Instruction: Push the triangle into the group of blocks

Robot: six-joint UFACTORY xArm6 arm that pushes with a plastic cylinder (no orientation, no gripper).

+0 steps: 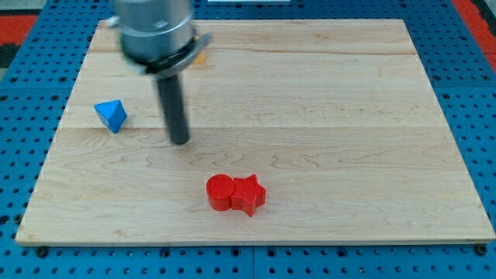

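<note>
A blue triangle block (111,115) lies on the wooden board at the view's left. A red round block (220,193) and a red star-shaped block (249,194) sit touching each other near the view's bottom centre. My tip (180,141) moves low over the board to the right of the blue triangle, apart from it, and above-left of the red pair. A yellow block (200,55) shows only as a sliver behind the arm's grey body at the view's top.
The wooden board (325,116) lies on a blue perforated base (480,93). The arm's grey cylinder (155,31) covers part of the board's top left.
</note>
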